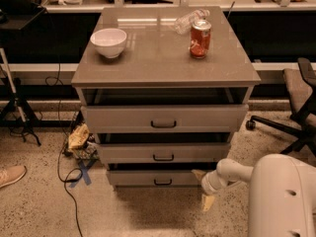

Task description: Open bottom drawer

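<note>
The gripper [203,187] hung low at the right end of the bottom drawer [148,178], just above the floor [98,211]. It was spread wide and held nothing, one tan fingertip up by the drawer's right edge and the other pointing down. My read was that it was placed there to catch that side edge or swing in toward the small black handle [163,182] at the centre. The handle was untouched and well to the gripper's left.

A dark gap showed above that drawer, as above the middle drawer [128,153] and the top drawer [118,118], but nothing inside any of them could be seen.

Up on the desk [163,58] sat a white bowl [109,42], empty as far as showed, a red can [200,38] upright, and a clear bottle [190,19] on its side just behind it.
</note>
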